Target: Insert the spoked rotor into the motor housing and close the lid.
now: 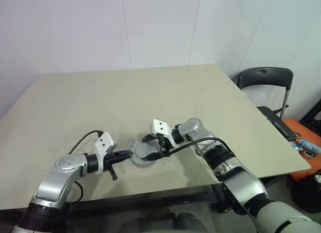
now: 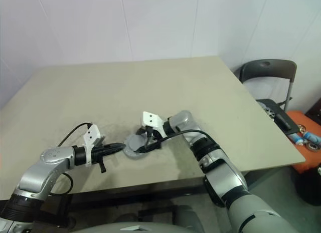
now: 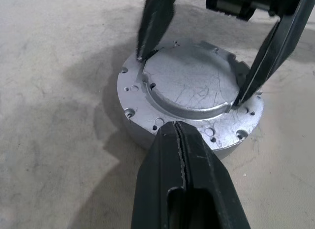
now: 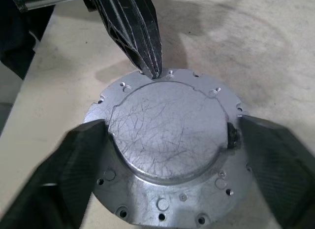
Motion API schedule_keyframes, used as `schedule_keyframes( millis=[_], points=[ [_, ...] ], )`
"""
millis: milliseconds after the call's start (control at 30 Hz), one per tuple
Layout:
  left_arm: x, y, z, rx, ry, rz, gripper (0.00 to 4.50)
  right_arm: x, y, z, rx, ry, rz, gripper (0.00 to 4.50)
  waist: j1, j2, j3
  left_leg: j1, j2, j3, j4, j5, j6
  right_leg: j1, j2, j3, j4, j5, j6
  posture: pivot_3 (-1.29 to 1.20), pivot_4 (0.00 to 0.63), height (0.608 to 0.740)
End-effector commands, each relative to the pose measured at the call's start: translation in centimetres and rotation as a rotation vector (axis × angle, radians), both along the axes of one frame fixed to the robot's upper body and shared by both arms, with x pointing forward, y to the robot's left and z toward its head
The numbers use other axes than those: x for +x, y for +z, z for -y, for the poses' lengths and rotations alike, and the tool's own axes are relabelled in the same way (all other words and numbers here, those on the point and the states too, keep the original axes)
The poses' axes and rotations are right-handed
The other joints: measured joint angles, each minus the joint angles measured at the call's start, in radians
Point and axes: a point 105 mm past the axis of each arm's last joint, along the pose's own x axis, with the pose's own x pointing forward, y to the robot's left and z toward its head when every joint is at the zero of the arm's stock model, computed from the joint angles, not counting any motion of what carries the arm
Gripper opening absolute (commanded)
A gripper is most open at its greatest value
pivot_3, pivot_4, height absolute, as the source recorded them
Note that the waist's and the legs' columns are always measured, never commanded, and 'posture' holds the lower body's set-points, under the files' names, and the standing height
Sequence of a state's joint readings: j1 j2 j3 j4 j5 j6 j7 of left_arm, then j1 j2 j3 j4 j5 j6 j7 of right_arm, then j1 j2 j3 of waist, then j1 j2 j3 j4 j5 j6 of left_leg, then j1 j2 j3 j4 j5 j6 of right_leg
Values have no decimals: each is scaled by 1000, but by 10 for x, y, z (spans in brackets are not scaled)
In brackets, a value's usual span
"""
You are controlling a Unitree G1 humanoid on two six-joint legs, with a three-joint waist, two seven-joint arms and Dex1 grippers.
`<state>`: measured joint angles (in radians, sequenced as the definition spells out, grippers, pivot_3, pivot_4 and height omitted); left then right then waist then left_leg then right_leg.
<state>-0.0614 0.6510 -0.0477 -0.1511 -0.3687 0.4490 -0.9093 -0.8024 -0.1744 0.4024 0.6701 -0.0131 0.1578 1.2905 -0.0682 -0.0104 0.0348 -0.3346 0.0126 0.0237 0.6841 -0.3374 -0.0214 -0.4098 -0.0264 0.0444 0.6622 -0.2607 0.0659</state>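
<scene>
The right gripper (image 4: 167, 140) stands with its 2 fingers (image 3: 261, 71) spread wide, straddling the raised round centre of the lid (image 4: 167, 125), one tip at each side of that centre and resting on or just above the flange. The left gripper (image 3: 183, 135) has its 2 fingers pressed together with nothing between them, the closed tip set at the lid's scalloped edge on the side facing the left arm.

The grey lid lies flat and looks level on the motor housing (image 3: 133, 135), of which a pale side wall shows beneath the flange. The stack sits near the front edge of the beige table (image 1: 150, 92), about midway between left and right. The rotor cannot be seen and is judged to be inside.

The step in hand appears to be the last: seating the lid. The next move calls for a gentle, even press downward, perhaps with a slight turn to line up the notches, while the closed left tip steadies the rim against sliding.
</scene>
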Motion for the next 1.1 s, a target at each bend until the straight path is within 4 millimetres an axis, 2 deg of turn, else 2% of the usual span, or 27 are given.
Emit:
schedule_keyframes(
  millis=[33,200,400,533,700,800,933,1100],
  points=[
    [0,-3,1,35,-10,-17,0,5,11,-2,25,-12,22,4490,0,0,0,0,0,0,0,0,0,0,0,0,0,0,0,0,0,740],
    [-1,-2,3,32,-21,-25,0,7,17,-3,54,-28,25,4490,-1,0,0,0,0,0,0,0,0,0,0,0,0,0,0,0,0,740],
    [-3,-3,5,26,-29,-33,0,17,43,1,175,-105,-9,4490,0,0,0,-1,0,0,0,0,0,-1,0,0,0,0,0,0,0,740],
    [-4,-3,6,28,-40,-37,0,17,61,15,257,-163,-143,4490,1,0,0,-2,0,-1,0,0,0,-2,0,0,-1,0,0,0,0,740],
    [-4,-2,6,28,-45,-34,0,10,68,37,291,-251,-300,4490,2,1,0,-3,0,-1,-1,0,0,-2,0,-1,-3,0,0,0,0,740],
    [-5,-2,6,28,-48,-34,0,9,68,51,277,-353,-407,4490,3,1,1,-4,0,-2,-2,0,0,-2,0,-1,-4,0,0,0,0,740],
    [-4,-2,5,28,-45,-32,0,15,57,69,174,-562,-576,4490,2,1,1,-4,1,-2,-2,0,0,-2,0,-1,-5,0,0,0,0,740],
    [-4,-1,4,22,-43,-33,0,7,48,76,87,-679,-881,4490,1,2,2,-5,1,-1,-3,0,0,-3,0,-1,-5,0,0,0,0,740]
  ],
)
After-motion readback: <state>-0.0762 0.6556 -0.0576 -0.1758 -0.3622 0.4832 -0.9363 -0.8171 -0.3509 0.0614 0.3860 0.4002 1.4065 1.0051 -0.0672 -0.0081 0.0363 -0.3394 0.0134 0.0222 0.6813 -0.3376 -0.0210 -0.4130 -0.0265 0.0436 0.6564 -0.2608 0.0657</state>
